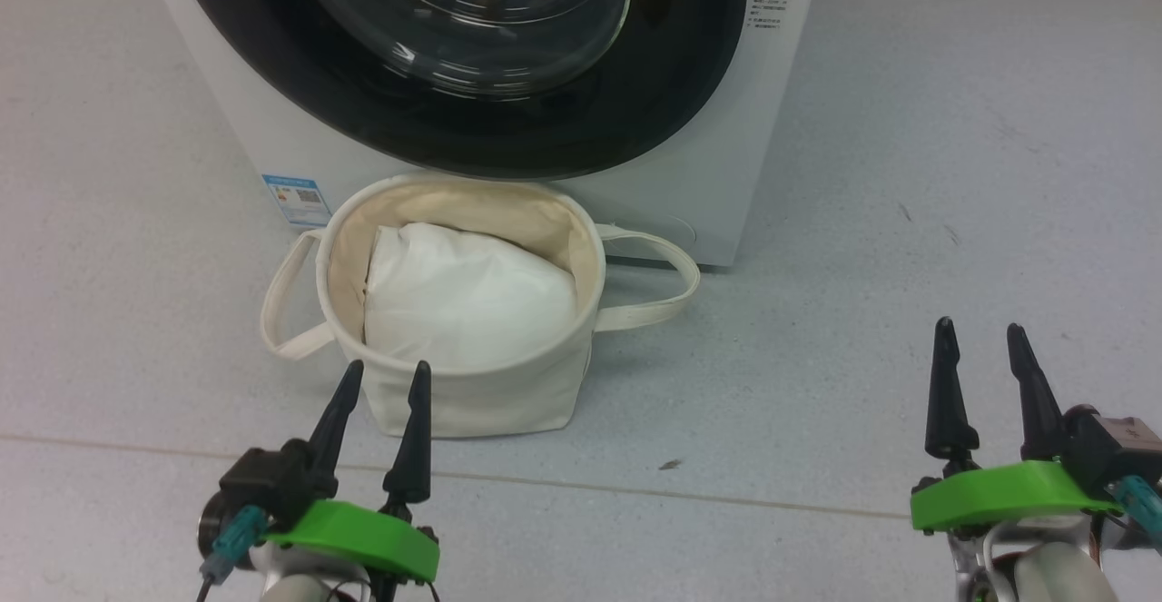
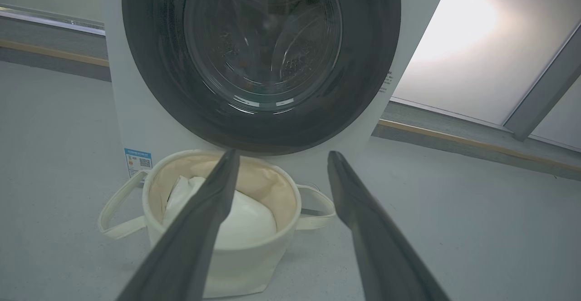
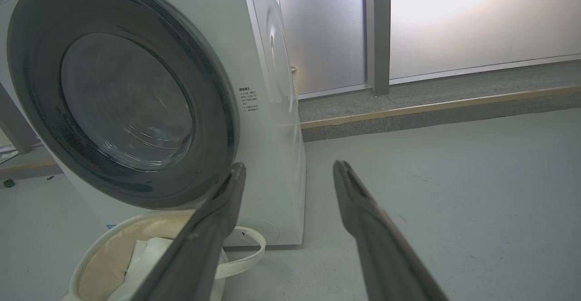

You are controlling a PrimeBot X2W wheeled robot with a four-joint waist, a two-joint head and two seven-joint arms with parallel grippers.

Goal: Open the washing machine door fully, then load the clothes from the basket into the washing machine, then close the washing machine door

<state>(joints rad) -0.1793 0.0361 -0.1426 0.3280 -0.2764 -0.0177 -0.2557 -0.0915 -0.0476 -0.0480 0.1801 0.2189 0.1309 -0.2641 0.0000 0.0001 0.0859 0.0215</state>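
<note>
The white washing machine (image 1: pixel 227 103) stands ahead, and its door (image 1: pixel 690 66), black-rimmed with a glass bowl, lies flat against the front. On the floor before it sits the cream basket (image 1: pixel 472 393), holding a plain white pillow-like bundle (image 1: pixel 463 293). The blue and beige clothes are out of view. My left gripper (image 1: pixel 388 368) hovers open at the basket's near wall, nothing between its fingers. My right gripper (image 1: pixel 980 326) is open over bare floor, well right of the basket. The left wrist view looks at the door (image 2: pixel 145 65) and the basket (image 2: pixel 245 260).
A blue label (image 1: pixel 297 198) sticks to the washer's lower left corner. Grey floor (image 1: pixel 908 221) spreads to the right of the machine. In the right wrist view a low wooden-edged step (image 3: pixel 431 106) and frosted wall panels (image 3: pixel 476 15) run behind the washer.
</note>
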